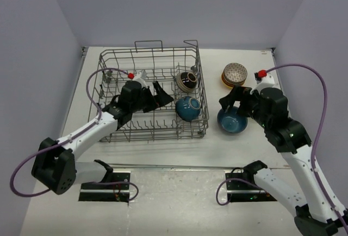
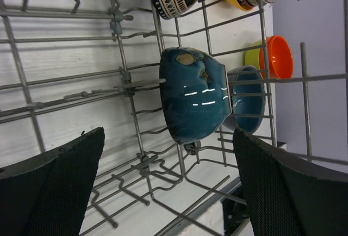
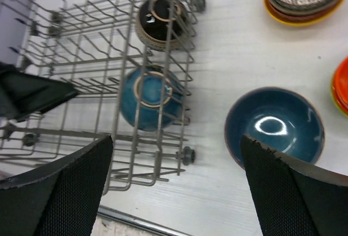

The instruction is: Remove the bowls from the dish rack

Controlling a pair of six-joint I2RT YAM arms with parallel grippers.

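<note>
My left gripper [image 1: 163, 95] is wide, facing the blue bowl [image 1: 187, 109] on edge in the dish rack's [image 1: 109, 73] near-right corner. I'd straddle its rim squarely, avoiding tines. My right gripper [image 1: 234, 103] hangs wide, empty.

Left arm [image 1: 87, 132] over the dish rack [image 1: 163, 130], right arm [image 1: 304, 165] to the right of it: both have white link shells and black joint housings. A purple cable [image 1: 321, 94] loops along each, with a red cap [image 1: 262, 73] at each wrist. Fingers [image 2: 54, 192] are black wedges with a fine mesh texture.
</note>
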